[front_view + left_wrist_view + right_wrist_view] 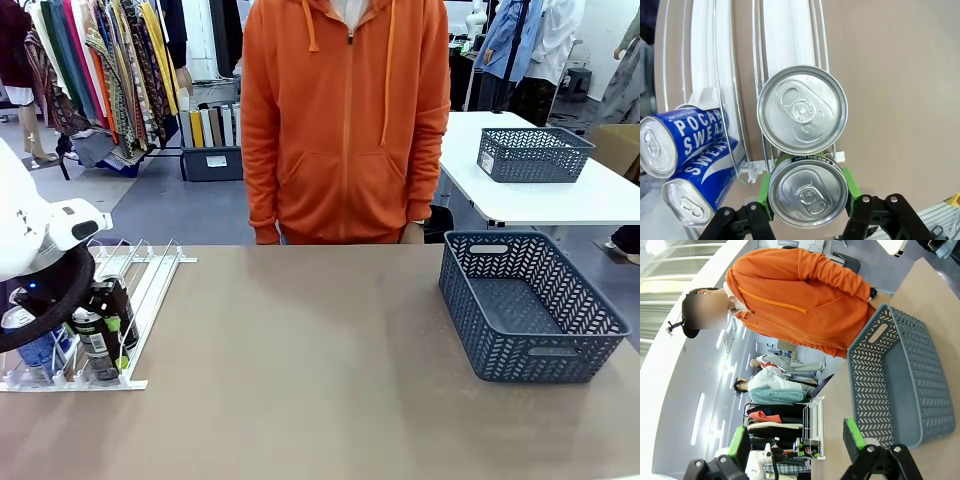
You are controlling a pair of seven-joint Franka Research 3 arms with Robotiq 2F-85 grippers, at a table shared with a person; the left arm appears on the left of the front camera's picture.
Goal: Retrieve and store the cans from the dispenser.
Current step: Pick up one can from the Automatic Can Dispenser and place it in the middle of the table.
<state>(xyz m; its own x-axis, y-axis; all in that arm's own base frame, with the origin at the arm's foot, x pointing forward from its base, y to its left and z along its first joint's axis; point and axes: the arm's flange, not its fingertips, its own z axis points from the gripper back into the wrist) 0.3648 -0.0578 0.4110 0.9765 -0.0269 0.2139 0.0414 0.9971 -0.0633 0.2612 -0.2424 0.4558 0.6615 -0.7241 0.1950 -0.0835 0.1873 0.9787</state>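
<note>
The white wire dispenser (150, 270) lies at the table's left edge. In the left wrist view its rails (790, 35) run away from me. At its low end my left gripper (112, 330) (808, 194) is shut on a black can (807, 192), one green pad pressed to each side. A second silver-topped can (802, 110) sits right behind it in the same lane. Two blue cans (682, 137) lie in the lane beside them, seen as a blue can (35, 348) from the front. My right gripper (797, 440) is open in the air with nothing between its pads.
A dark grey-blue perforated basket (480, 320) (870, 390) stands with nothing in it at the table's right side. A person in an orange hoodie (345, 120) stands at the far edge, hands down. Another basket (533, 153) rests on a white table behind.
</note>
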